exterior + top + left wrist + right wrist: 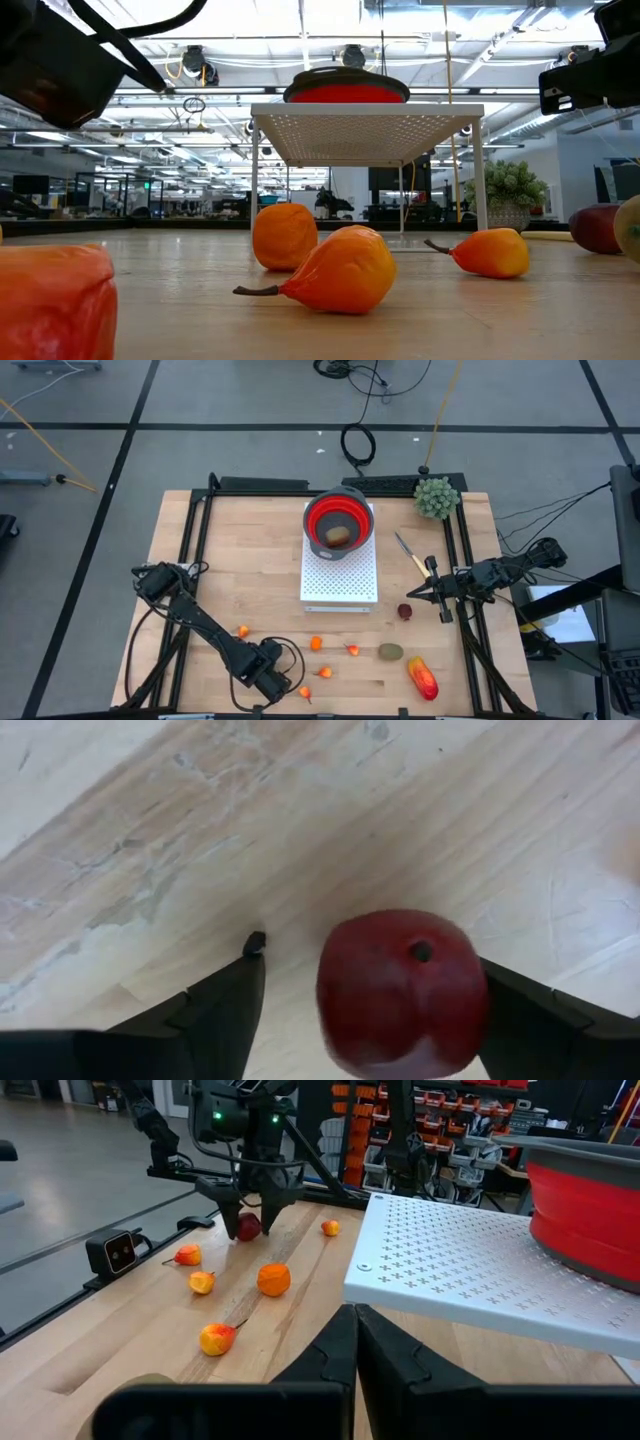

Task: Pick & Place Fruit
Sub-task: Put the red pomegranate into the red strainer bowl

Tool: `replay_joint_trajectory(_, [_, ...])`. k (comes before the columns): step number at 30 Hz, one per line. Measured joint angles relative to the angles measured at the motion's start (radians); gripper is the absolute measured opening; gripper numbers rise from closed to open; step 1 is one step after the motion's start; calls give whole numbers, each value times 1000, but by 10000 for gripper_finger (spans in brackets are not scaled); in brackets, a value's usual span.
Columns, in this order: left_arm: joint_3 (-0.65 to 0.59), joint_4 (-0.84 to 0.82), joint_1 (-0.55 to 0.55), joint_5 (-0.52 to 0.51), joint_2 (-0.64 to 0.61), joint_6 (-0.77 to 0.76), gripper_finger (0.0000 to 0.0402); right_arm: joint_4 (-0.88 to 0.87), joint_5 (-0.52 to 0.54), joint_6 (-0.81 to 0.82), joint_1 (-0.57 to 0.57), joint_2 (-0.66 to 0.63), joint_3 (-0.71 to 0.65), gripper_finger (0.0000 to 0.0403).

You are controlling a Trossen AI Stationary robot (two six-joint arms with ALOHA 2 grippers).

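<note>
Left pincer at the near edge of the wooden bench, fingers spread wide either side of a dark-red toy ball, not visibly clamped; right pincer fully closed, empty, by the white perforated stand; small orange toy fruit and red-orange oblong loose on bench.

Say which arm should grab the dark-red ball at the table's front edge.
Left. Its open claw already straddles the dark-red ball, which sits between the fingers. The right claw is shut, parked near the table's right side.
</note>
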Motion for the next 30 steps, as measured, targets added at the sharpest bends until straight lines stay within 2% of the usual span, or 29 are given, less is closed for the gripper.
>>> replay_joint_trajectory(9, [-1, -12, 3, -21, 0, 0, 197, 0, 0, 2, 0, 0, 0, 0])
replay_joint_trajectory(12, [0, -24, 5, -27, -5, 0, 177, 0, 0, 2, 0, 0, 0, 0])
replay_joint_trajectory(22, [-3, -131, 15, -109, -91, 7, 198, 0, 0, 2, 0, 0, 0, 0])
replay_joint_trajectory(25, [-3, -163, 14, -164, -136, 9, 187, 0, 0, 2, 0, 0, 0, 0])
replay_joint_trajectory(30, [-2, -153, 14, -310, -212, 103, 178, 0, 0, 2, 0, 0, 0, 0])
